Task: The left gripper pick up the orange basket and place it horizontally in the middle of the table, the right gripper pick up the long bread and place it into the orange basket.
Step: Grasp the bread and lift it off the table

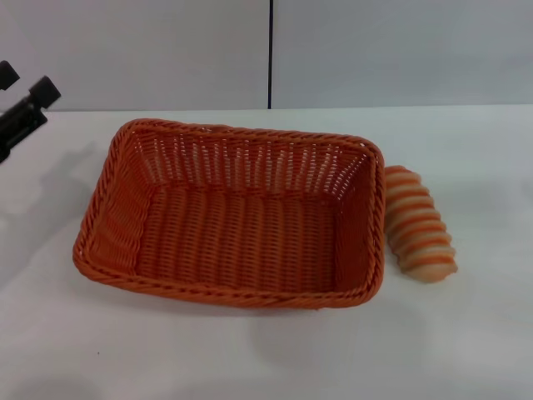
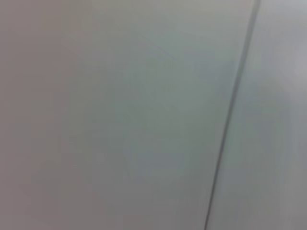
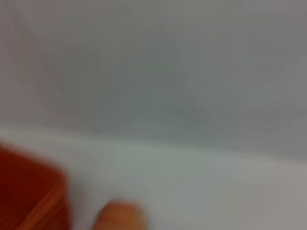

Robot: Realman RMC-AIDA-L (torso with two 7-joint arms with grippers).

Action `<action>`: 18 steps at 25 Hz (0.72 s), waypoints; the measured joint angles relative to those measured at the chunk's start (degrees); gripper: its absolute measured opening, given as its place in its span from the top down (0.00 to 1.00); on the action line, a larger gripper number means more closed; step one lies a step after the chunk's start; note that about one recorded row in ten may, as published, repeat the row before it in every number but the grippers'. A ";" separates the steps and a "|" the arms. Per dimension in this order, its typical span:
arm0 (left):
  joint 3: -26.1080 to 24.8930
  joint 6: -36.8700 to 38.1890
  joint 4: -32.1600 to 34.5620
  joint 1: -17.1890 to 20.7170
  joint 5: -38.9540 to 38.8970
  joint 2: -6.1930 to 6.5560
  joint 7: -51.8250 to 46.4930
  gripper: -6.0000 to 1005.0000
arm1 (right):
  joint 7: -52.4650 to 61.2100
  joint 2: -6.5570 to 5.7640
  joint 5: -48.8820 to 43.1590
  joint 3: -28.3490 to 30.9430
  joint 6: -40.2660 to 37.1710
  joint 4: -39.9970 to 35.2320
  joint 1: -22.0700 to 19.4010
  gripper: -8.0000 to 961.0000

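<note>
White table (image 1: pixel 250 358): a plain, flat surface that fills the lower part of the head view and meets a pale wall (image 1: pixel 375 50) at its far edge. A dark vertical seam (image 1: pixel 271 54) divides the wall; the same wall and seam fill the left wrist view, with nothing else in it.

Orange basket (image 1: pixel 229 212): a large rectangular woven basket with sloping sides and a braided rim, resting on the table near its middle, long side running across the view. Its interior holds nothing. A blurred corner of it appears at the edge of the right wrist view (image 3: pixel 29 191).

Long bread (image 1: pixel 419 222): an oblong tan loaf with orange-brown ridged stripes, lying on the table just beside the basket's right-hand short side, outside the rim; whether it touches the wicker cannot be told. One blurred end shows in the right wrist view (image 3: pixel 120 215).

Left gripper (image 1: pixel 23 90): black fingers at the left edge of the head view, raised above the table, well apart from the basket, spread and holding nothing.

Right gripper: outside every view.

No legible writing or brand marks appear on any item.
</note>
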 joint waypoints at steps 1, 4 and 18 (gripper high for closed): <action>-0.36 1.06 -1.24 -0.31 -0.26 0.00 2.01 0.19 | 2.74 -0.38 -2.46 -1.73 -2.45 -0.58 1.22 0.53; -1.43 4.52 -7.23 -1.20 -1.77 -0.16 10.89 0.19 | 8.13 -1.54 -7.91 -6.31 -6.84 0.66 4.76 0.53; -1.13 10.67 -13.65 -1.02 -3.58 -0.24 18.39 0.19 | 9.44 -1.03 -12.60 -18.06 0.82 18.42 11.93 0.53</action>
